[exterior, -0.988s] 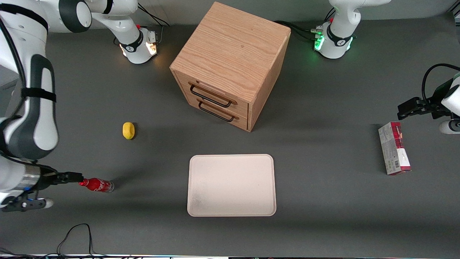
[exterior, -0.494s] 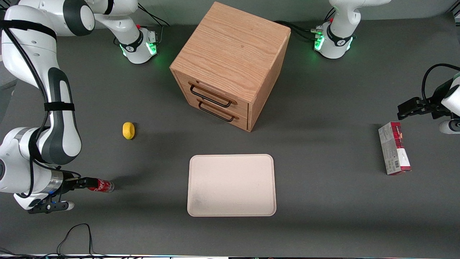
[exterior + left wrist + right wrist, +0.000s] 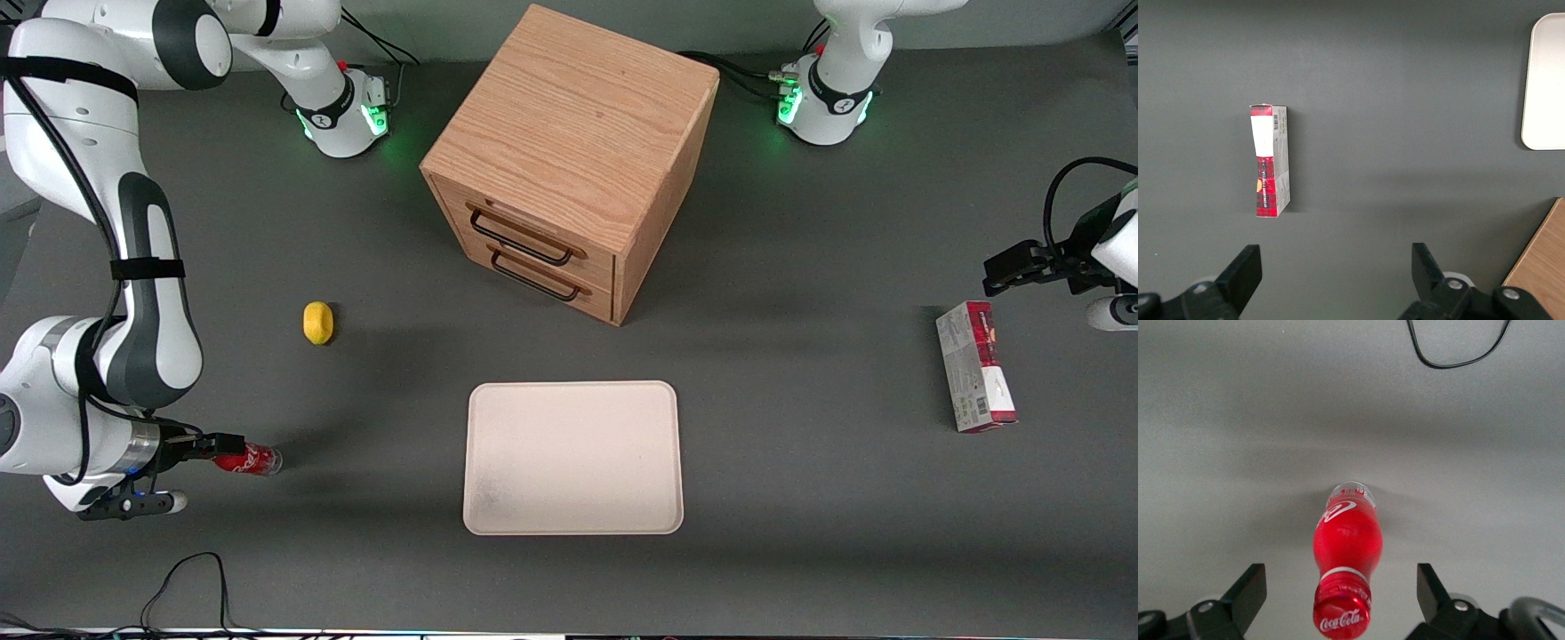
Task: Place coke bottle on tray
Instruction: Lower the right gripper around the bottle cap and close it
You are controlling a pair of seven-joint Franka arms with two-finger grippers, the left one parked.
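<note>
The coke bottle [image 3: 252,460] is small and red with white lettering. It stands upright on the grey table toward the working arm's end, its red cap pointing at the gripper. My right gripper [image 3: 220,451] is open and well above the table, at the top of the bottle. In the right wrist view the bottle [image 3: 1346,540] stands between the spread fingers [image 3: 1248,587], and the gripper [image 3: 1338,581] straddles its cap end without touching it. The cream-white tray [image 3: 498,498] lies flat and bare, at about the same distance from the front camera as the bottle; its corner shows in the left wrist view [image 3: 1545,80].
A yellow lemon [image 3: 318,322] lies farther from the front camera than the bottle. A wooden two-drawer cabinet [image 3: 569,151] stands farther back than the tray. A red-and-grey carton [image 3: 975,378] lies toward the parked arm's end. A black cable [image 3: 182,578] runs along the table's near edge.
The right arm has lowered the gripper straight down over the bottle, so the open fingers now reach around its cap end. The bottle has not moved.
</note>
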